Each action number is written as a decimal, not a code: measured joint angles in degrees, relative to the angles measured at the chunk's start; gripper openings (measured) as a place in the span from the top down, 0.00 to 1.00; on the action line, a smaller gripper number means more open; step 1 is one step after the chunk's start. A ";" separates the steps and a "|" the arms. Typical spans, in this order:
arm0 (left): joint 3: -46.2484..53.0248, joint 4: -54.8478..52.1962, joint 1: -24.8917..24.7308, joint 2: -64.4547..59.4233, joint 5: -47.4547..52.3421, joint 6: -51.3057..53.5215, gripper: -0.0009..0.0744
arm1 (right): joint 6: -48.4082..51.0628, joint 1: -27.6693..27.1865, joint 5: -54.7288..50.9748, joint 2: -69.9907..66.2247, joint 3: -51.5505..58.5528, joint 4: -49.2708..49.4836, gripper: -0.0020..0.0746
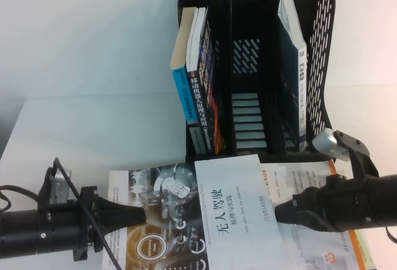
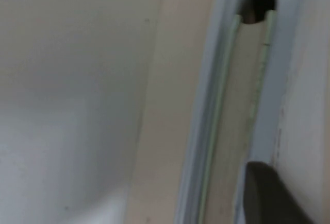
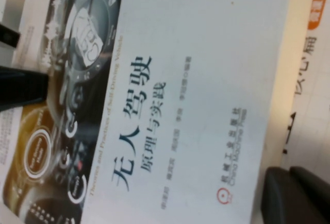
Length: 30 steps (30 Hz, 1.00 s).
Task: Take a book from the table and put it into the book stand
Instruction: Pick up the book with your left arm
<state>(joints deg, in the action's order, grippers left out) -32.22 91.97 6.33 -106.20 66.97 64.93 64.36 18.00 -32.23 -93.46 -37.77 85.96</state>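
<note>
White-covered book [image 3: 170,105] with black Chinese title, dark circular artwork, right gripper [image 3: 294,195] at its edge

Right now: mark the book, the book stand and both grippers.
book [image 1: 231,205]: high view, white half of cover.
book stand [image 1: 321,65]: high view, perforated right wall.
left gripper [image 1: 141,218]: high view, fingertips at book's left edge.
right gripper [image 1: 277,211]: high view, fingertips at book's right edge.

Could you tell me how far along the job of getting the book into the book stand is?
Early stage. Nothing looks done yet: the book lies flat on the table, partly over another book. In hand: the left gripper at its left edge and the right gripper at its right edge. Left: lifting it and sliding it into the book stand, whose middle slot looks free.
</note>
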 joint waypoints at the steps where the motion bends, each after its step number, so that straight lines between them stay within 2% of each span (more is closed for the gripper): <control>1: 0.00 -0.14 0.00 0.12 0.47 0.26 0.85 | 0.39 0.00 0.13 0.00 0.00 -0.35 0.98; 6: -0.12 -0.37 0.00 2.02 0.34 0.16 0.85 | 0.60 0.14 2.79 2.14 -0.03 -5.07 0.98; 12: -0.12 -2.99 0.00 9.70 -1.70 -3.93 0.85 | -3.03 0.14 12.54 9.70 -0.03 -17.03 0.98; 18: -4.16 -10.69 0.00 19.22 -2.50 -14.09 0.85 | -3.05 0.14 13.78 18.64 -0.03 -19.60 0.98; 24: -13.33 -20.61 0.00 27.43 -1.94 -27.32 0.85 | -3.05 0.14 13.78 22.64 0.07 -20.12 0.98; 30: -23.10 -28.24 -0.25 29.62 -0.41 -38.70 0.85 | -3.12 0.14 13.54 23.76 0.29 -20.36 0.98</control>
<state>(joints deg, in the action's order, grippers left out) -55.32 63.73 6.08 -76.58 66.56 26.22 61.24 18.14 -18.69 -69.70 -37.48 65.60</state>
